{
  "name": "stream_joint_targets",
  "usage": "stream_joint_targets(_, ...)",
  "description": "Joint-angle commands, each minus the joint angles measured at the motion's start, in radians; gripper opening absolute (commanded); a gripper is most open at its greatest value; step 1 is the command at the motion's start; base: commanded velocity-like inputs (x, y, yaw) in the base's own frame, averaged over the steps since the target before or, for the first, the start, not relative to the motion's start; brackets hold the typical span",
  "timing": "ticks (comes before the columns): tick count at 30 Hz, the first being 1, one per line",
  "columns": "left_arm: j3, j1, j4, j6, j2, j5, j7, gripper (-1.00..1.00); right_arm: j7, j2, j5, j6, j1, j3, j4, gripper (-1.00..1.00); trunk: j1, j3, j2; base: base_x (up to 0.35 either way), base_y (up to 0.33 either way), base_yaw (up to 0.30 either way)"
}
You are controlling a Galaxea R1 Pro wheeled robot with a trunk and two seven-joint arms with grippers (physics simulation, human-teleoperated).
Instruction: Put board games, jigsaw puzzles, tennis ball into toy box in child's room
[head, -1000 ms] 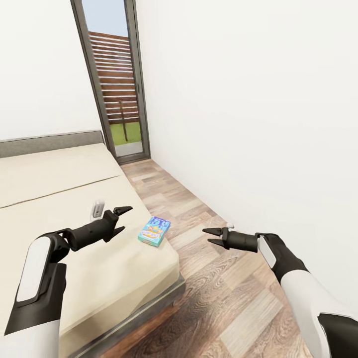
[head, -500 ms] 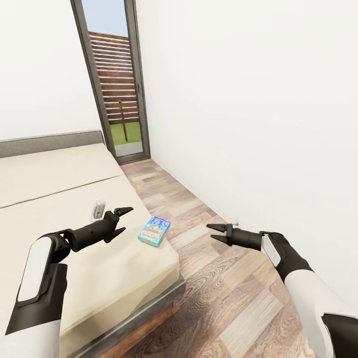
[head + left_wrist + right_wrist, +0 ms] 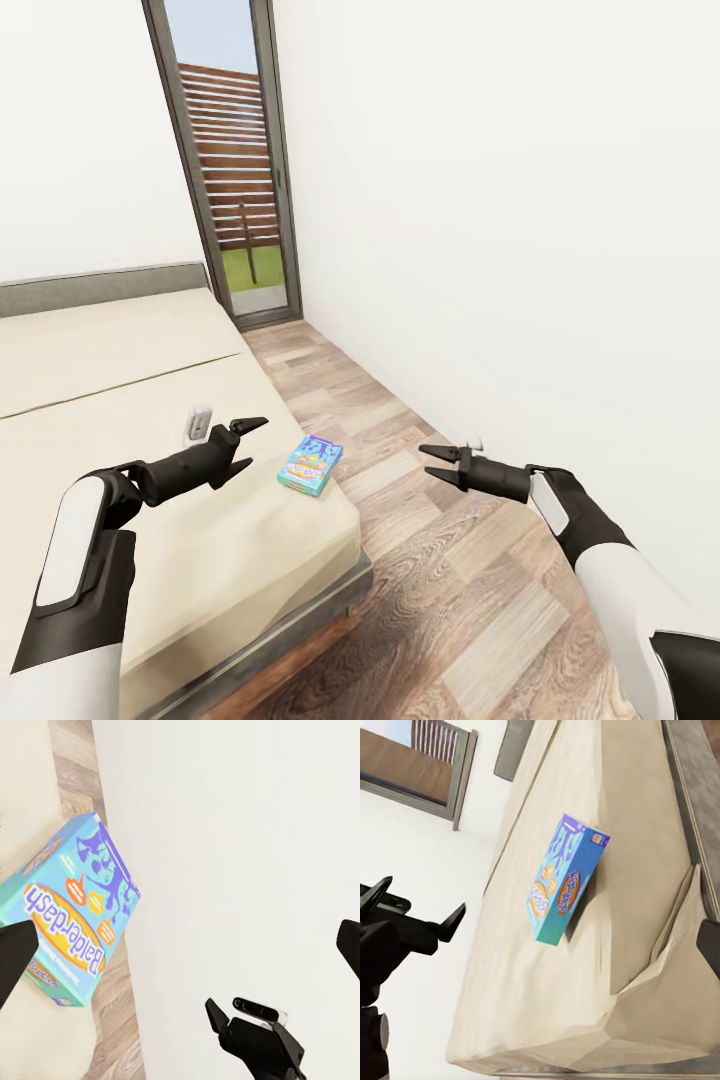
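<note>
Board game (image 3: 311,465) lies near bed (image 3: 150,500) edge, between both hands.

Bright, even, sharp rendered light

— Where does the head view look from?
— High up, facing forward and down over the bed (image 3: 150,400) at the frame's left.
— And the wrist views?
— Both sit closer; each shares the blue board game (image 3: 71,911) (image 3: 562,881) (image 3: 311,465) with the head view
</note>
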Motion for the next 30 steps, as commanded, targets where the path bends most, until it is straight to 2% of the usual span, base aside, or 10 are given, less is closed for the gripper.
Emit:
stream_joint_targets(1,0.001,-0.001,-0.001,0.003,0.0,0.01,0.01,1.0,0.002,0.0,-0.001,0.005,-0.001,-0.001,0.0,1.0,0.0,-0.001,0.0,0.0,0.0,0.0)
stream_joint_targets(12,0.001,-0.001,0.0,0.002,0.0,0.004,0.011,1.0,0.061,-0.003,-0.005,0.005,0.0,-0.001,0.009,1.0,0.0,-0.001,0.0,0.0,0.0,0.024)
stream_joint_targets(18,0.001,-0.001,0.0,0.003,0.0,0.006,0.011,1.0,0.105,-0.005,-0.003,0.004,0.0,-0.001,0.012,1.0,0.0,0.0,0.0,0.0,0.0,0.163)
stream_joint_targets(24,0.0,-0.001,0.0,0.003,-0.001,0.006,0.011,1.0,0.12,-0.007,-0.002,0.004,0.0,-0.001,0.013,1.0,0.0,0.002,0.0,0.0,0.0,0.222)
stream_joint_targets(30,0.0,-0.001,0.0,0.003,-0.001,0.009,0.011,1.0,0.127,-0.022,-0.003,0.005,0.0,-0.001,0.015,1.0,0.0,0.003,0.0,0.0,0.0,0.194)
